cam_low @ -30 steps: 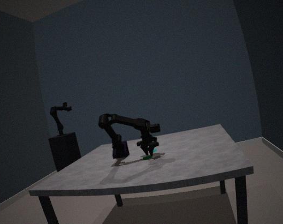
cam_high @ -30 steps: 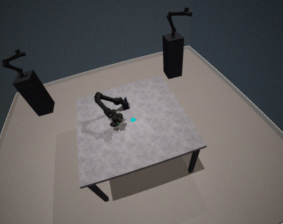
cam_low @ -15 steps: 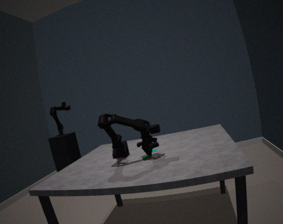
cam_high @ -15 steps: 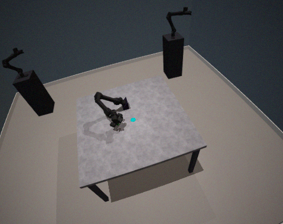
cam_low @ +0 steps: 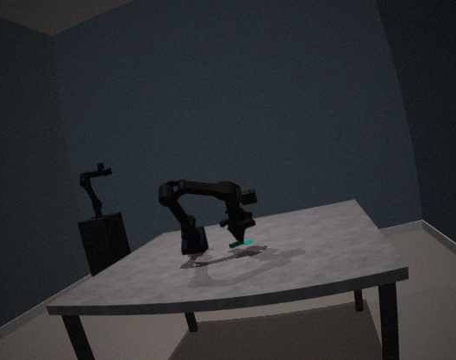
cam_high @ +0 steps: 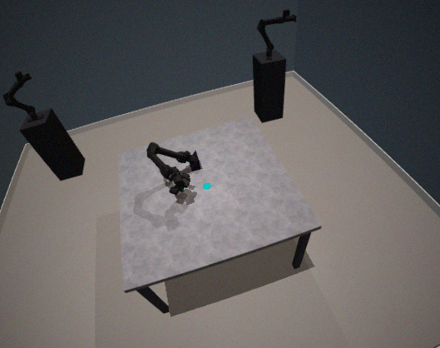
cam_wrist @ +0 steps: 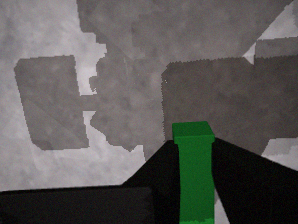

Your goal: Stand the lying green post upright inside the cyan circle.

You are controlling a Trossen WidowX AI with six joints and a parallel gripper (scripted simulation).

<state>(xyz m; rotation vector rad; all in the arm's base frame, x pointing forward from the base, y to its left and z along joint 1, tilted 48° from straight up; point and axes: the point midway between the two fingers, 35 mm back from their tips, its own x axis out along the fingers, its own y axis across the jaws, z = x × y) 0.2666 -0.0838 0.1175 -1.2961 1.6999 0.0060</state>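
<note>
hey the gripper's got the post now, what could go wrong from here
The gripper is shut on the post, which is held a little above the table. Tipping it upright may scrape its end and twist it in the grip. The circle is small and off to the side, so the post could land off it or topple on release.

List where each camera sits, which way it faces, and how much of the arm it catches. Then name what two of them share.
Top: high above one corner of the room, looking down at the table; the whole arm shows, with the cyan circle beside it.
Exterior: low, off the table's edge, looking across at the wall; the arm shows from the side, the tool shut on the post.
Wrist: on the arm, looking down past the dark fingers at the post and the tabletop.
Shared: exterior and wrist both show the green post; top and exterior both show the circle.
</note>
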